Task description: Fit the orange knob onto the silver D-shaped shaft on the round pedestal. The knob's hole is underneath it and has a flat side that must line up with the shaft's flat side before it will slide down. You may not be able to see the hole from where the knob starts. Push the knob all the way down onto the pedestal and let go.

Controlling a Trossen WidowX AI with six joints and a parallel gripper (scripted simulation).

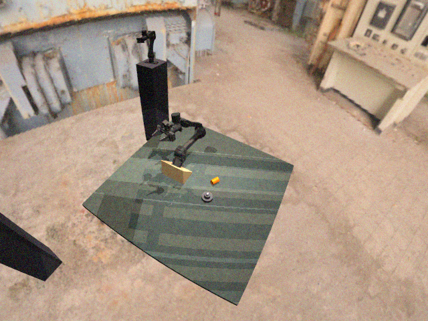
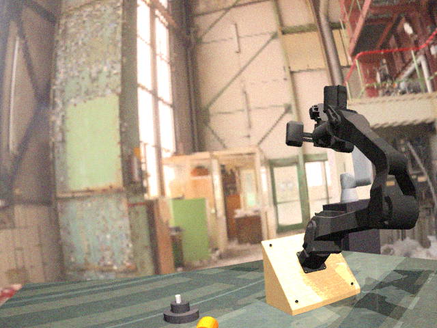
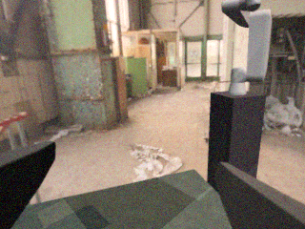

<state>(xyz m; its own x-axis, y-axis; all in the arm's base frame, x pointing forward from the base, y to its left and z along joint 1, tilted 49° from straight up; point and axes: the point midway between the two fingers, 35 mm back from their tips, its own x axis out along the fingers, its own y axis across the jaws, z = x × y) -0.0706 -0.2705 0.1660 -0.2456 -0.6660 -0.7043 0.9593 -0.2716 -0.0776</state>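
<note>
The orange knob [image 1: 215,180] [image 2: 207,322] lies on its side on the table, cut off by the lower edge in the exterior view. Its hole cannot be made out. The dark round pedestal [image 1: 204,199] [image 2: 181,316] stands close to it, with the bare silver shaft [image 1: 207,194] [image 2: 177,298] upright on top. The shaft's flat side is too small to tell. My gripper [image 1: 156,137] [image 3: 138,159] is open and empty, high over the table's back left part, pointing away from knob and pedestal. Neither shows in the wrist view.
My arm stands on a sloped wooden base block [image 1: 175,172] [image 2: 310,282] beside the knob and pedestal. A black pillar [image 1: 154,93] [image 3: 235,138] with another arm stands just beyond the table [image 1: 207,241] edge. Another dark pillar [image 1: 27,250] is at the lower left.
</note>
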